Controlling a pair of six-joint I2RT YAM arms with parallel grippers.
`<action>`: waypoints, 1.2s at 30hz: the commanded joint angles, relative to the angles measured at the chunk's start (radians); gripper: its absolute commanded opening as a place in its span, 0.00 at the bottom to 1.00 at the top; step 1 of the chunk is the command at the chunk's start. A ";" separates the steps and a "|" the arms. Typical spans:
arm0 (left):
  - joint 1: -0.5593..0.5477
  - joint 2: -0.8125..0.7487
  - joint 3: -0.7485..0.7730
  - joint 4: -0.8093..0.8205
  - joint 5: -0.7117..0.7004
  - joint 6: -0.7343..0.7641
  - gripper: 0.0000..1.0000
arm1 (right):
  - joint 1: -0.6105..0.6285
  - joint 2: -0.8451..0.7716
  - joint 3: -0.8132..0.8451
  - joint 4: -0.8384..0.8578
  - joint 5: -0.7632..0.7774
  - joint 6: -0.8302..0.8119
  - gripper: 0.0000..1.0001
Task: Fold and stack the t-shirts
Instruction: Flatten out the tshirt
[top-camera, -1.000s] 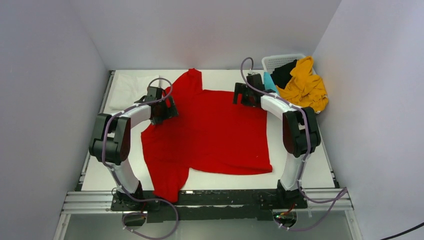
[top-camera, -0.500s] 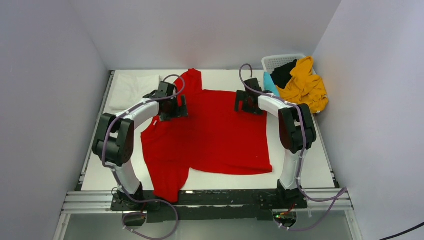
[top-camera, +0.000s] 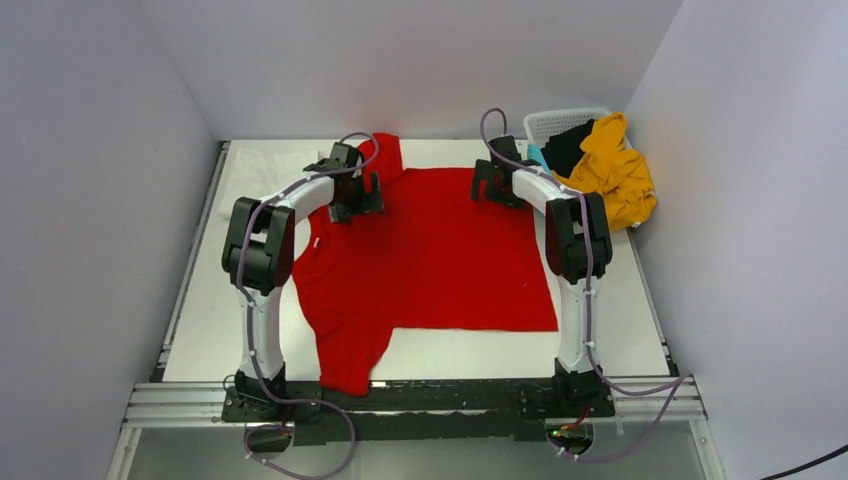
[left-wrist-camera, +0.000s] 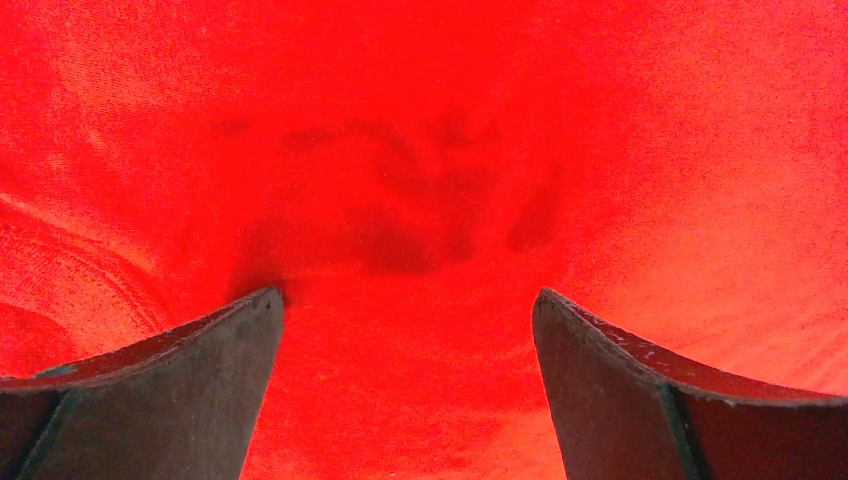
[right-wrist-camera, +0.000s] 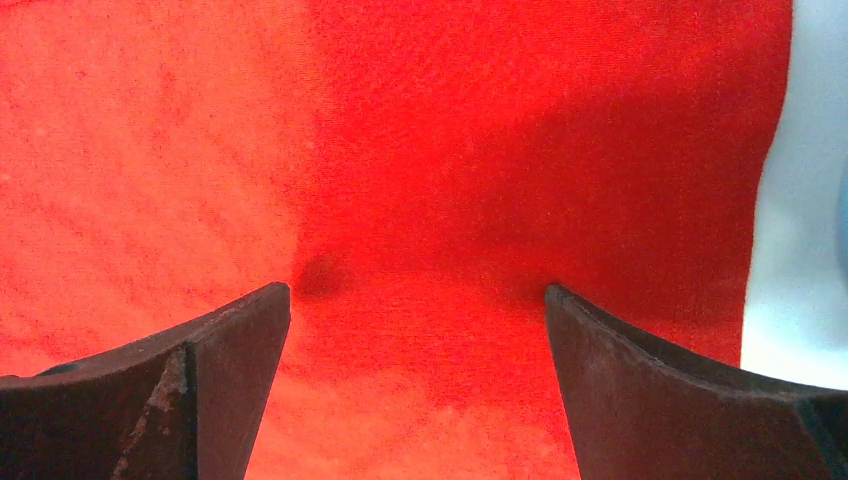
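The bright red t-shirt (top-camera: 430, 260) lies spread flat across the middle of the table, one sleeve hanging toward the near edge at the left. My left gripper (top-camera: 358, 196) is open, its fingers down on the shirt's far left part near the collar. In the left wrist view the gripper (left-wrist-camera: 405, 295) has wrinkled red cloth (left-wrist-camera: 420, 150) between its wide-apart jaws. My right gripper (top-camera: 492, 186) is open on the shirt's far right corner. In the right wrist view the gripper (right-wrist-camera: 418, 290) rests on red cloth (right-wrist-camera: 200, 150) near the shirt's edge. A folded white t-shirt (top-camera: 255, 172) lies at the back left.
A white lattice basket (top-camera: 560, 120) stands at the back right with mustard-yellow (top-camera: 612, 175), black (top-camera: 567, 146) and teal (top-camera: 538, 160) shirts spilling from it. Bare white table (top-camera: 600, 340) shows right of the red shirt. Walls close in on three sides.
Both grippers moved toward the far edge on the red shirt. The shirt slid with them and flattened; its near hem now lies straight and farther right.
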 joint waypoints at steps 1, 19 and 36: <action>0.025 0.115 0.087 -0.016 0.040 -0.007 0.99 | -0.034 0.109 0.096 -0.024 -0.038 -0.033 1.00; -0.030 -0.280 -0.143 0.001 0.022 0.024 1.00 | 0.084 -0.268 -0.115 0.027 -0.104 -0.082 1.00; -0.290 -1.238 -1.046 -0.280 -0.068 -0.429 0.96 | 0.729 -0.478 -0.559 0.221 -0.331 0.262 0.66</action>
